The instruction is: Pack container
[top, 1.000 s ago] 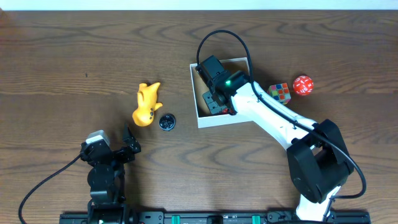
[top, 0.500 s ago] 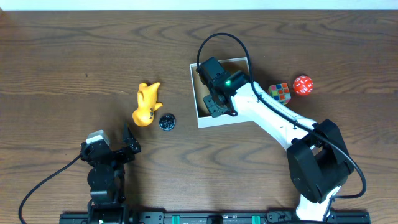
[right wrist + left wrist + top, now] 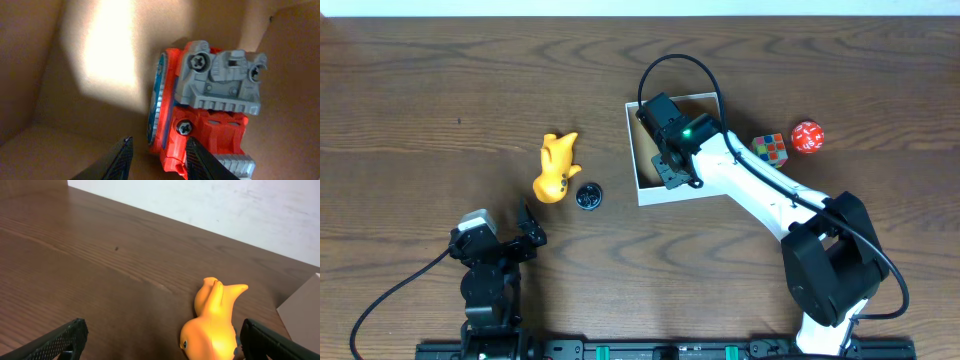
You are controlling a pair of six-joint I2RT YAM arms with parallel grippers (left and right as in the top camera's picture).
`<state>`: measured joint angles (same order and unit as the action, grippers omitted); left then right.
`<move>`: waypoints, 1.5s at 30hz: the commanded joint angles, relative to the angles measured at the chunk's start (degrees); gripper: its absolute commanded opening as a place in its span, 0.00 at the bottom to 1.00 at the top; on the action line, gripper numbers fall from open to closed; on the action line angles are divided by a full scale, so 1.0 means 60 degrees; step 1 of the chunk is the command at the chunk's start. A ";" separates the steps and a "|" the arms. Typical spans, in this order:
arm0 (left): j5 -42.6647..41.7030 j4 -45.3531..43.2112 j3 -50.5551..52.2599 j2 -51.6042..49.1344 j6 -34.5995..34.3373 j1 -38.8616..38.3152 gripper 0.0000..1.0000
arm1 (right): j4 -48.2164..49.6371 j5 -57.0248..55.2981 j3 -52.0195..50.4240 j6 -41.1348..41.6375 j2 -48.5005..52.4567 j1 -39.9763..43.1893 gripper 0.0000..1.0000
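container (image 3: 645, 190): one, on table (image 3: 420, 100) right of centre; right arm (image 3: 750, 185) hid much of its inside
toy (image 3: 210, 110): one, red and grey, on the container's brown floor
right gripper (image 3: 162, 157): inside container, jaws partly apart at toy's corner; whether it gripped could not be told
left gripper (image 3: 165, 347): jaws wide apart
outside: one yellow duck (image 3: 556, 168), one black disc (image 3: 588, 196), one colour cube (image 3: 770, 149), one red ball (image 3: 807, 136)

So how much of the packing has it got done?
Done: one red and grey toy lies inside the box. In hand: the right tool hovers over it, jaws apart, seemingly not gripping. To do: the yellow duck, black disc, coloured cube and red ball sit on the table outside; the left tool sits open near the duck.
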<state>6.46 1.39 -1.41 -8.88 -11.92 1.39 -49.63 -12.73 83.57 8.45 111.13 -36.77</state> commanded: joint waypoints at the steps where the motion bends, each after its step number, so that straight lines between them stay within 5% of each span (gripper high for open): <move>1: 0.0288 0.0346 0.0197 0.0069 0.0124 -0.0015 0.98 | -0.0025 -0.0339 0.0160 -0.0142 -0.0022 0.0022 0.38; 12: 0.0288 0.0346 0.0197 0.0069 0.0124 -0.0015 0.98 | 0.0750 0.1421 0.0160 -0.0146 -0.0022 0.0004 0.40; 22: 0.0288 0.0346 0.0197 0.0069 0.0124 -0.0015 0.98 | 0.1413 0.1351 0.0160 -0.1144 0.0244 0.0084 0.38; 45: 0.0288 0.0346 0.0197 0.0069 0.0124 -0.0015 0.98 | 0.1304 0.0331 0.0182 -0.1140 0.0852 0.0630 0.37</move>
<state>6.46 1.39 -1.41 -8.88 -11.92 1.39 -41.56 -9.02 83.68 2.28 117.38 -33.12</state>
